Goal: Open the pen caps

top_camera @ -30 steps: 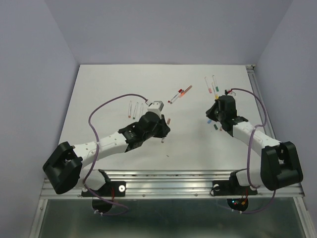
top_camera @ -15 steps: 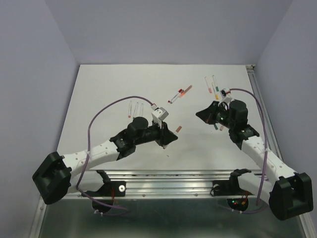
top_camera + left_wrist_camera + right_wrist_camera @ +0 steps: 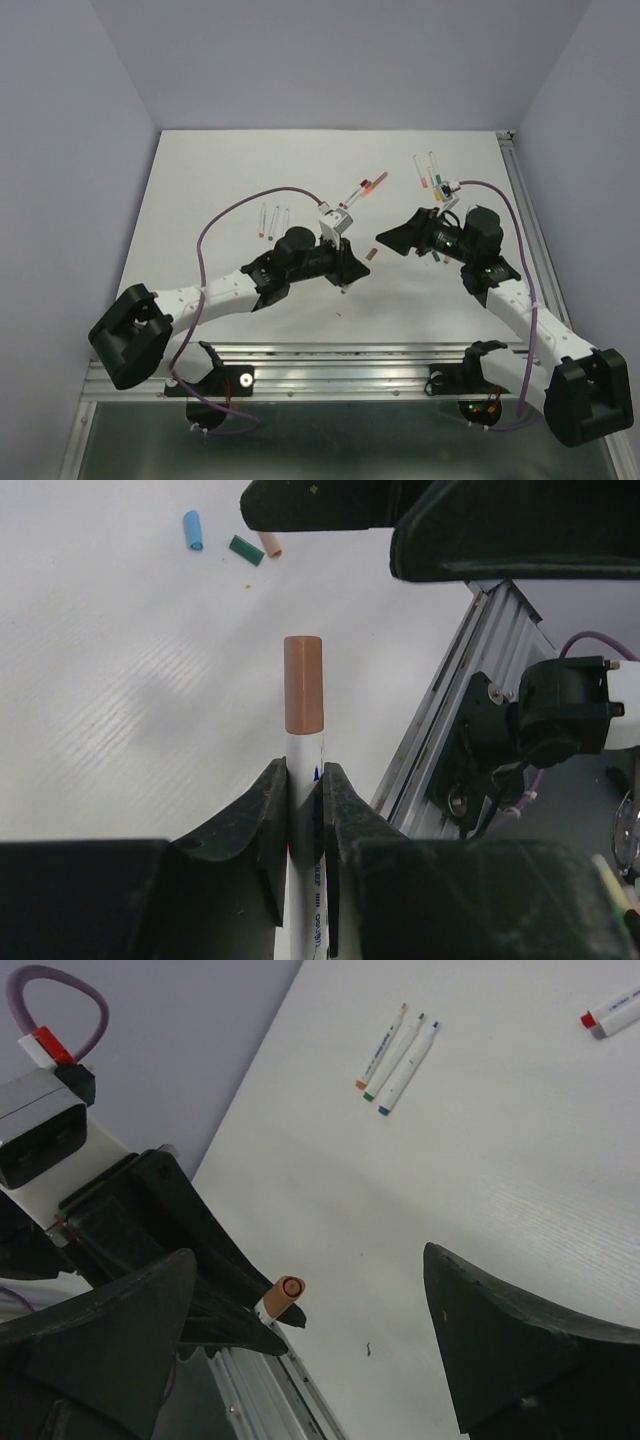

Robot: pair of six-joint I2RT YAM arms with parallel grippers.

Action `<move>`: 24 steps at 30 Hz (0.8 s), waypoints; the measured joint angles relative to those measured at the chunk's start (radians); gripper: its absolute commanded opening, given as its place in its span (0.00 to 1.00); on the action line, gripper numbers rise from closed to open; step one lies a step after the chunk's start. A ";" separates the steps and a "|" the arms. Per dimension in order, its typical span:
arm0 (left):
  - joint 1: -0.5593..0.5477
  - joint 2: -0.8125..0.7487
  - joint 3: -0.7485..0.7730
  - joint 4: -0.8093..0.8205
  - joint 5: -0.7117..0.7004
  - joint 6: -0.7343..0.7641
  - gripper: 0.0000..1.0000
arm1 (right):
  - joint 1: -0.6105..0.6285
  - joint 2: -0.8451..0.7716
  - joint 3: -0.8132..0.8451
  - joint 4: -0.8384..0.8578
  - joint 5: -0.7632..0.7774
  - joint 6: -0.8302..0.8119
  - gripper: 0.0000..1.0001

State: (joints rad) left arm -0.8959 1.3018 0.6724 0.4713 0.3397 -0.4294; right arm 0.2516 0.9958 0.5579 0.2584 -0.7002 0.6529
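My left gripper [image 3: 304,770] is shut on the white barrel of a pen [image 3: 303,810]. The pen's brownish-orange cap [image 3: 303,685] sticks out beyond the fingertips, above the table. In the top view that cap [image 3: 369,255] points toward my right gripper [image 3: 390,238], a short gap away. My right gripper [image 3: 310,1255] is open wide and holds nothing. The capped pen end [image 3: 283,1295] shows low between its fingers. Loose pen caps in blue [image 3: 192,530], green [image 3: 245,549] and orange [image 3: 271,545] lie on the table under the right arm.
Three uncapped pens [image 3: 395,1055] lie side by side left of centre [image 3: 272,217]. Capped pens [image 3: 366,187] lie at the back middle and more pens [image 3: 430,170] at the back right. An aluminium rail [image 3: 440,710] runs along the near table edge.
The right gripper has opened and swung left to face the pen. The left arm has carried the pen right and turned its capped end toward the right gripper.
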 measured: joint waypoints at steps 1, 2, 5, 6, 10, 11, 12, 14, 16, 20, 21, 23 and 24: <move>0.000 0.012 0.012 0.004 -0.003 -0.006 0.00 | 0.005 0.006 0.000 0.021 -0.003 0.010 1.00; 0.000 0.025 0.025 0.007 -0.009 -0.017 0.00 | 0.013 0.014 0.000 0.047 -0.008 0.022 1.00; 0.000 0.054 0.060 0.026 -0.021 -0.047 0.00 | 0.051 0.044 0.000 0.100 -0.006 0.051 1.00; 0.000 0.061 0.068 0.035 -0.023 -0.056 0.00 | 0.061 0.051 0.000 0.106 -0.001 0.056 1.00; 0.000 0.084 0.096 0.067 -0.029 -0.087 0.00 | 0.107 0.081 0.000 0.114 0.042 0.067 0.83; 0.000 0.088 0.099 0.072 -0.029 -0.092 0.00 | 0.120 0.088 0.000 0.114 0.061 0.071 0.79; 0.000 0.091 0.102 0.074 -0.027 -0.095 0.00 | 0.131 0.092 0.000 0.116 0.081 0.071 0.77; -0.001 0.097 0.103 0.077 -0.029 -0.103 0.00 | 0.150 0.093 0.001 0.118 0.113 0.075 0.71; 0.000 0.103 0.103 0.078 -0.029 -0.106 0.00 | 0.164 0.092 0.001 0.124 0.141 0.079 0.69; -0.001 0.104 0.103 0.081 -0.029 -0.110 0.00 | 0.179 0.092 0.001 0.133 0.186 0.085 0.52; -0.001 0.104 0.103 0.081 -0.029 -0.111 0.00 | 0.182 0.092 0.001 0.134 0.193 0.089 0.49; -0.001 0.104 0.103 0.081 -0.030 -0.112 0.00 | 0.182 0.092 0.001 0.138 0.204 0.097 0.36; -0.001 0.104 0.103 0.082 -0.030 -0.112 0.00 | 0.182 0.093 0.001 0.139 0.204 0.095 0.32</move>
State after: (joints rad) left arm -0.8967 1.4059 0.7750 0.5533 0.3096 -0.5415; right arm 0.4335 1.0885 0.5587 0.3977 -0.4957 0.7483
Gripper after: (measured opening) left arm 0.237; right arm 0.466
